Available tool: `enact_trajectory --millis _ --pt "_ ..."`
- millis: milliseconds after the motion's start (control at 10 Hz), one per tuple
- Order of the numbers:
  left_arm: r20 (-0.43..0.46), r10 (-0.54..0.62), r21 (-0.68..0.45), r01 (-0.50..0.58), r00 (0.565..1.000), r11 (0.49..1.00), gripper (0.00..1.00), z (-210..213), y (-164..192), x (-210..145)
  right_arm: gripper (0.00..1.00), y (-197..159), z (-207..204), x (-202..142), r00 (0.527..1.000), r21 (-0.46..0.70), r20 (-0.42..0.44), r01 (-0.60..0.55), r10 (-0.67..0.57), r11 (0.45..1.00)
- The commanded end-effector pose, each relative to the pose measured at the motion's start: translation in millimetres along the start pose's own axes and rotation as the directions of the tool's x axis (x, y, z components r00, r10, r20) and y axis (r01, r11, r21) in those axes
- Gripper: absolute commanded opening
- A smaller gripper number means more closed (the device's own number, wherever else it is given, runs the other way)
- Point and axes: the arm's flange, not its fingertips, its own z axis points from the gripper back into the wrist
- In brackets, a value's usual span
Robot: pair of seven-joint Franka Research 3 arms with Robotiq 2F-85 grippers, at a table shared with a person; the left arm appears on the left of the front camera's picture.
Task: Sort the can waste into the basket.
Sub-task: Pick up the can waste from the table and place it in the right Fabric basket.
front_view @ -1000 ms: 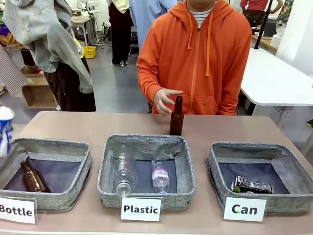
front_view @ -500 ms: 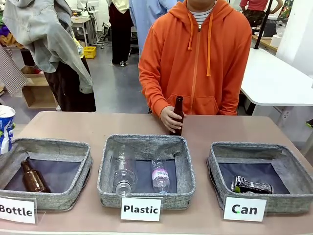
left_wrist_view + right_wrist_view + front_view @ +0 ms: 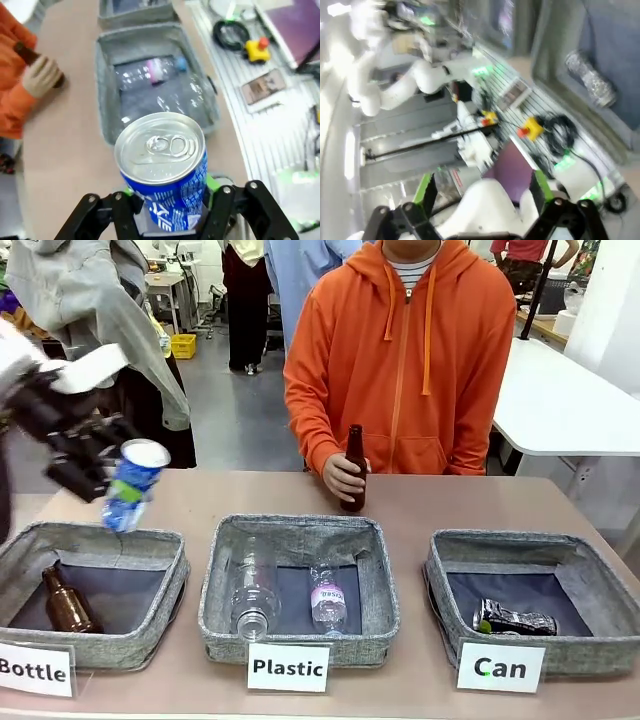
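Table (image 3: 420, 502), dark can (image 3: 514, 619) in basket (image 3: 600, 585) (alone)

Grey floor (image 3: 225, 410) across the upper left, with a yellow crate (image 3: 183, 345) and a cardboard box (image 3: 75, 430) on it. White table (image 3: 560, 405) at upper right. Grey garment (image 3: 90, 310) hanging top left, possibly a jacket.

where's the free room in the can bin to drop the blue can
The can bin has bare dark lining across its right and back, bordered by the grey walls. Its front left to middle is taken by the dark can. The plastic bin is crowded with two bottles. The left claw holds the blue can above the bottle bin.
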Motion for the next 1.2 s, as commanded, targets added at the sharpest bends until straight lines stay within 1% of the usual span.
enact_trajectory --millis 0,100,200,300,400,500,600,700,800,900,1000,1100 --pt "-0.099 0.001 -0.023 -0.003 0.995 1.0 0.44 -11 35 29 1.0 -6 -2 -39 0.996 -0.166 -0.054 0.065 -0.075 0.984" --pt "-0.161 -0.01 -0.059 0.0 0.987 0.998 0.44 -9 48 49 1.0 -10 8 -64 1.0 -0.076 0.014 0.004 -0.003 0.997" --pt "-0.202 -0.023 -0.086 0.006 0.979 0.996 0.44 25 48 44 1.0 -1 3 -18 0.998 -0.083 -0.045 0.043 -0.047 0.996" --pt "-0.221 -0.035 -0.07 0.02 0.975 0.997 0.44 83 35 14 1.0 -1 3 -18 0.998 -0.083 -0.045 0.043 -0.047 0.996" --pt "-0.212 0.084 0.014 -0.083 0.974 0.996 0.44 151 0 -39 1.0 -1 3 -18 0.998 -0.083 -0.045 0.043 -0.047 0.996" --pt "-0.15 0.172 0.109 -0.157 0.973 0.982 0.44 199 -45 -75 1.0 -1 3 -18 0.998 -0.083 -0.045 0.043 -0.047 0.996" --pt "-0.091 0.214 0.193 -0.194 0.973 0.962 0.44 234 -85 -92 1.0 -1 3 -18 0.998 -0.083 -0.045 0.043 -0.047 0.996" --pt "-0.017 0.307 0.298 -0.288 0.952 0.91 0.44 238 -130 -109 1.0 -1 3 -18 0.998 -0.083 -0.045 0.043 -0.047 0.996" --pt "0.02 0.325 0.345 -0.312 0.946 0.885 0.44 235 -155 -122 1.0 -1 3 -18 0.998 -0.083 -0.045 0.043 -0.047 0.996" --pt "0.051 0.387 0.382 -0.376 0.921 0.844 0.44 237 -163 -137 1.0 -1 3 -18 0.998 -0.083 -0.045 0.043 -0.047 0.996" --pt "0.076 0.42 0.391 -0.415 0.904 0.822 0.44 236 -179 -146 1.0 -1 3 -18 0.998 -0.083 -0.045 0.043 -0.047 0.996" --pt "0.109 0.427 0.398 -0.433 0.898 0.809 0.44 228 -195 -159 1.0 -1 3 -18 0.998 -0.083 -0.045 0.043 -0.047 0.996"
